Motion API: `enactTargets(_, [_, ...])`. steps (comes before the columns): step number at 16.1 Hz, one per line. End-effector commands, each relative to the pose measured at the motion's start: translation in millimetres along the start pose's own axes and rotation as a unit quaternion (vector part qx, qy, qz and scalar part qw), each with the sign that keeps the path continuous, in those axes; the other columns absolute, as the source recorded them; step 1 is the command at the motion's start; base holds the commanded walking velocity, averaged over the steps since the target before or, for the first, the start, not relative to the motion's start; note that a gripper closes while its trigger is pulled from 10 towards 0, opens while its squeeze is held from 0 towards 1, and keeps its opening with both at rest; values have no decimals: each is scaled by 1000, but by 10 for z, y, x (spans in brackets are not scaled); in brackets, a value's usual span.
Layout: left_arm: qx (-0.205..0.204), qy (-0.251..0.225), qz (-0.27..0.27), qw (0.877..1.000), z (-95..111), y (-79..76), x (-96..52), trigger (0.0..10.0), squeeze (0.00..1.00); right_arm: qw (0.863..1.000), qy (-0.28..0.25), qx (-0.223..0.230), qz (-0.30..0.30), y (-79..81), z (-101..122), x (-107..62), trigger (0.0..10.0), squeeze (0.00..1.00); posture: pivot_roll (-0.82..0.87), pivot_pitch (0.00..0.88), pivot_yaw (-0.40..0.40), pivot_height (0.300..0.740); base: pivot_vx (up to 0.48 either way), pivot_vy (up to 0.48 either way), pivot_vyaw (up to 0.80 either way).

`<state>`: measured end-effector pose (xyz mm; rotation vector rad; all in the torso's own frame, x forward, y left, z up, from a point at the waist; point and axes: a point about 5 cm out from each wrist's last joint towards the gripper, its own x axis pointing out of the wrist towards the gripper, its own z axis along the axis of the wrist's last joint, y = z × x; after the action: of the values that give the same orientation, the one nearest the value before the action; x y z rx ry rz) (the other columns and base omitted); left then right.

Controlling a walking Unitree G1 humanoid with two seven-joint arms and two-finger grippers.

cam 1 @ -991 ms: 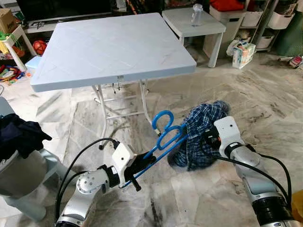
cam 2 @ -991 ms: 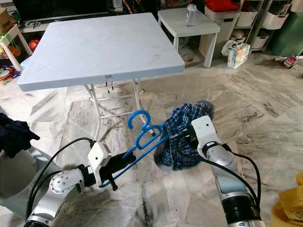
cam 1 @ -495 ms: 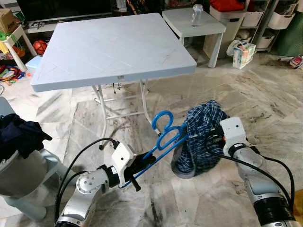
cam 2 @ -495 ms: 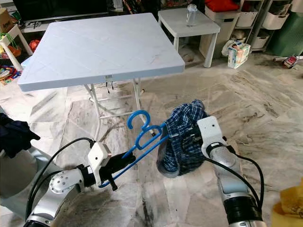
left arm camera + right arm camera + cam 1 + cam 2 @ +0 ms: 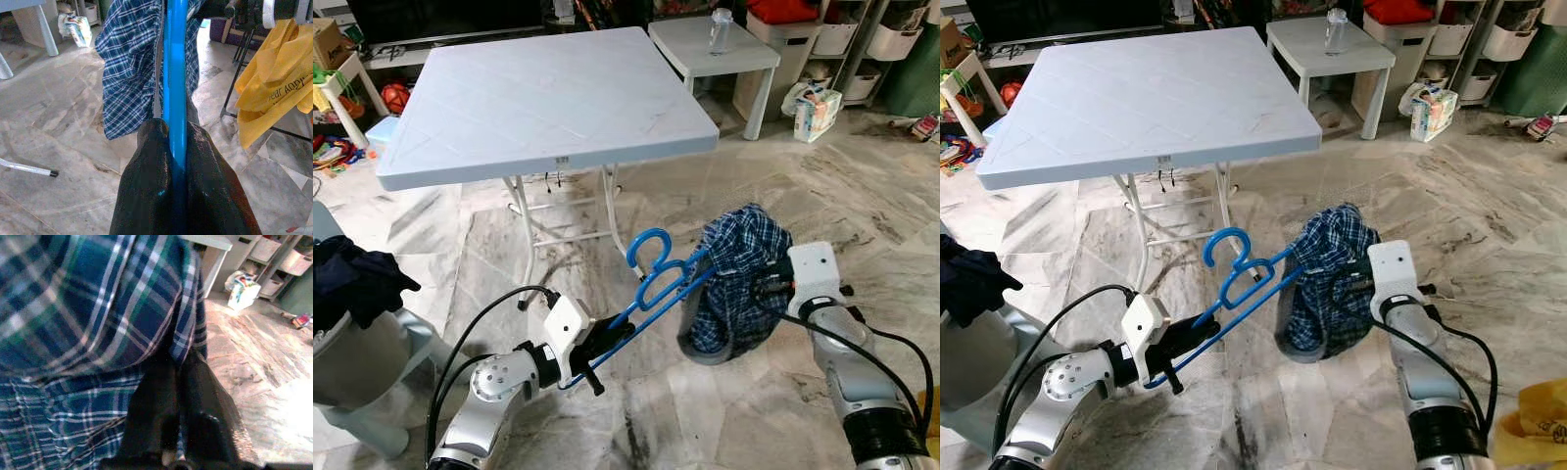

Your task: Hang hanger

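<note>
Left hand (image 5: 607, 338) is clamped tight on the blue hanger (image 5: 658, 279), hook end up, low over the marble floor (image 5: 724, 401). Right hand (image 5: 766, 290) is pinched shut on a plaid shirt (image 5: 736, 279) w/ the hanger's far end poking into it. Bit further back: white worktop (image 5: 548, 93), then a small side table (image 5: 715, 44).

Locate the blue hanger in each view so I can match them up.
Left eye view: blue hanger at lower centre, gripped by the left gripper.
Right eye view: lower centre-left.
Left wrist view: a bar running up the middle.
Right wrist view: not seen.
Shared landmark: the plaid shirt.
</note>
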<state>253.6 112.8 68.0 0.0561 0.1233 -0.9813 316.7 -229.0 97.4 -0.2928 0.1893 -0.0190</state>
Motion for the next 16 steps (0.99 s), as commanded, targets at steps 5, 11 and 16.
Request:
enactTargets(5, [8,-3,18,1000,10,33,8,0,0,998,-36,5,-51,-174,164,50,0,0,-77,49,-18,740,0,0,0])
enactTargets(11, [26,44,-17,999,-85,-105,-179,0,0,984,-101,16,-148,-337,543,138,0,0,-75,52,-14,740,0,0,0])
enactTargets(16, [11,90,-29,995,-248,-270,-492,0,0,973,-123,-24,-195,-420,773,251,0,0,-38,58,-17,740,0,0,0])
